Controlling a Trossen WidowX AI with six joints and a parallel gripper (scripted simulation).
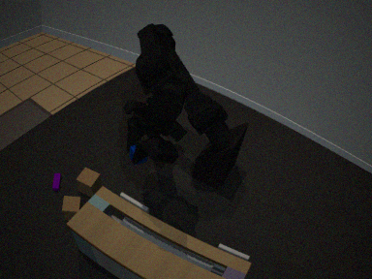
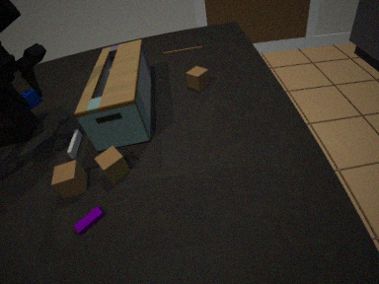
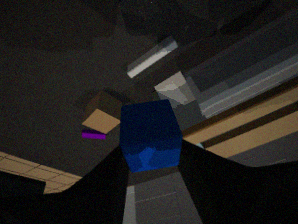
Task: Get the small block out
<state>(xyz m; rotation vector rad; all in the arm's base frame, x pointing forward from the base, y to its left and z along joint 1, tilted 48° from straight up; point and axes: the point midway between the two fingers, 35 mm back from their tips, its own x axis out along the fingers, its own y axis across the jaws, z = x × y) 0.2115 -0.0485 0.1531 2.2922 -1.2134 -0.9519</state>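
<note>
My gripper (image 3: 150, 143) (image 1: 138, 154) (image 2: 31, 99) is shut on the small blue block (image 3: 149, 134) (image 1: 132, 152) (image 2: 33, 98). It holds the block in the air, above the table and away from the box. The box (image 1: 111, 242) (image 2: 123, 79) has a tan top with a long slot and pale blue-grey walls. It stands upright on the dark table (image 1: 291, 203) (image 2: 222, 173). In the wrist view the box (image 3: 250, 125) shows above and to the right of the block.
Two tan cubes (image 1: 88, 177) (image 1: 71, 203) (image 2: 113, 163) (image 2: 68, 178) and a purple bar (image 1: 56, 181) (image 2: 88, 219) lie near the box's end. A third tan cube (image 2: 197, 77) sits beyond the box. A white bar (image 2: 74, 143) (image 1: 134, 201) lies by the box. The arm's base (image 1: 218, 155) stands behind.
</note>
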